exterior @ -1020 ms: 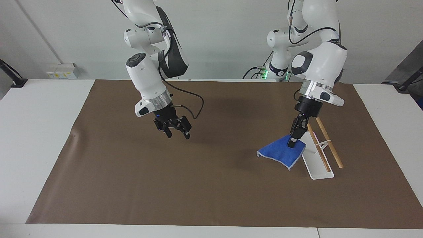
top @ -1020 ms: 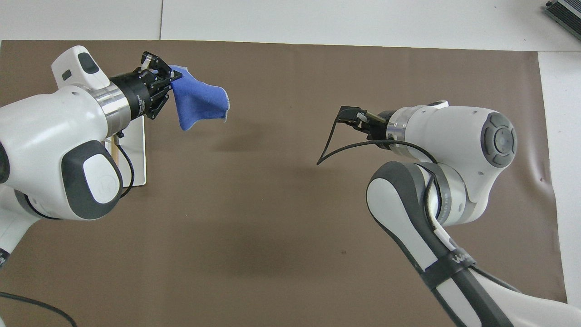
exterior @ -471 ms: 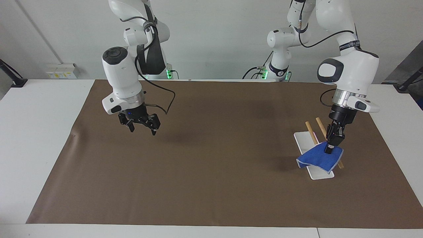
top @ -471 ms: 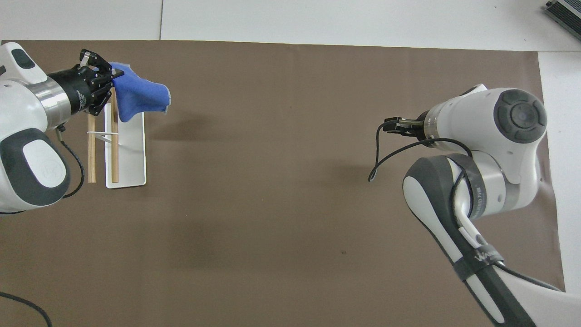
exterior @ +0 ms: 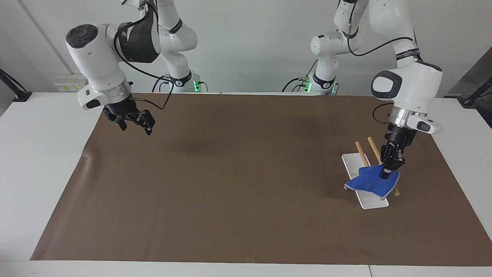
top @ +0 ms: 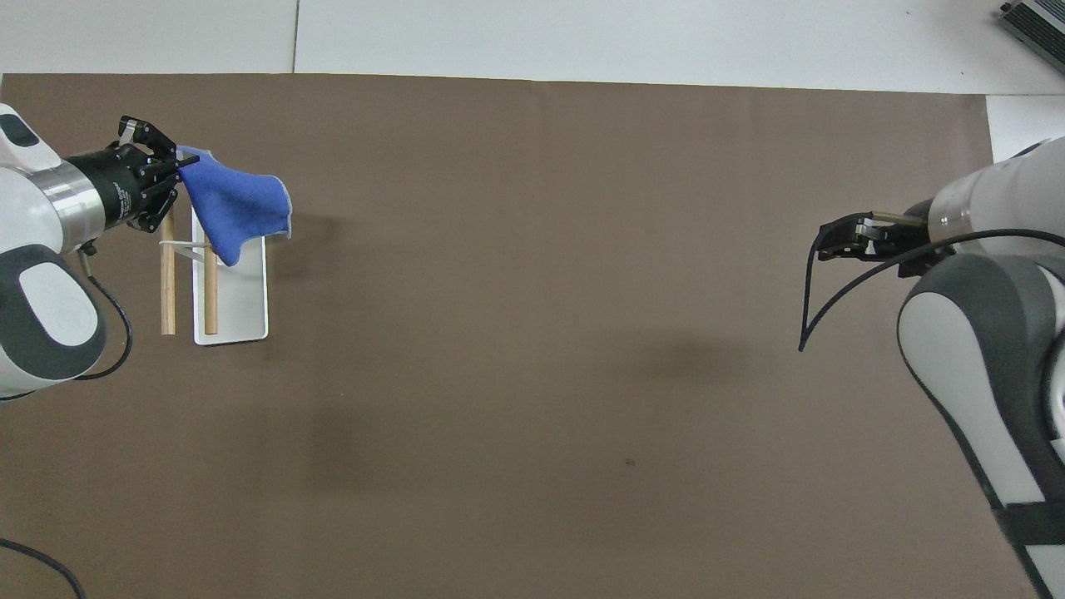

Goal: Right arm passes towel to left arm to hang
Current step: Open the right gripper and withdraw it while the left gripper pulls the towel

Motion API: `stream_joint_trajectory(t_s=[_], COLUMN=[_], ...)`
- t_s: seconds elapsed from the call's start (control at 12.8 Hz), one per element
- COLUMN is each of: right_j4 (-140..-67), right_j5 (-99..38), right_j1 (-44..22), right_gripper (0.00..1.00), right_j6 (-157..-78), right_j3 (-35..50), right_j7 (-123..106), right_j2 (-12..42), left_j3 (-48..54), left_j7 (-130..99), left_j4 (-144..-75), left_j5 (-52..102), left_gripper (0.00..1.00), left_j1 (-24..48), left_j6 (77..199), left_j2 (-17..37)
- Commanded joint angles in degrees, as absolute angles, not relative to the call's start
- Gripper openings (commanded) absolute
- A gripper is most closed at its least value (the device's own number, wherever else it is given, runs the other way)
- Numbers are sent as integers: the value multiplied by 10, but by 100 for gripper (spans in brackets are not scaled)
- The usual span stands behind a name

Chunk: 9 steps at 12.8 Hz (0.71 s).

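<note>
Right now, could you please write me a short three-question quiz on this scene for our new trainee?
1. True or false: the left gripper is shut on the towel.
2. What is the towel over? A) bare brown mat B) the rack's wooden rods and white base C) the white table
3. Fill in: the right gripper hangs with open fingers over the mat at the ____ arm's end of the table.

Key: 1 true; 2 B; 3 right.
</note>
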<state>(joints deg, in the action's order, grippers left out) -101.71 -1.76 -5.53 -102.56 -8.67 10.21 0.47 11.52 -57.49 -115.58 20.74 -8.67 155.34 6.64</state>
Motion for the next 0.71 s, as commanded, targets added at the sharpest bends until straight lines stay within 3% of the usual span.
stream_joint_trajectory(t_s=[0.0,0.24,0.63], right_j4=[-952,-895,-934], right_j5=[-32,-2,10], right_j1=[-22,-20,-25], right_gripper=[100,100,100], right_j6=[-949,-879,-876], right_j3=[-83,-83,-80], right_j7=[57,35,11], right_j2=[5,9,-12], left_j3=[85,48,16], left_j7=[-572,-501,-483], left_j4=[-1175,-1174,-1212], left_j5=[200,200,200], left_gripper=[0,0,0], left_j1=[-85,-85,-85], left_j6=[1565,1569,1566], left_j2=[53,54,38])
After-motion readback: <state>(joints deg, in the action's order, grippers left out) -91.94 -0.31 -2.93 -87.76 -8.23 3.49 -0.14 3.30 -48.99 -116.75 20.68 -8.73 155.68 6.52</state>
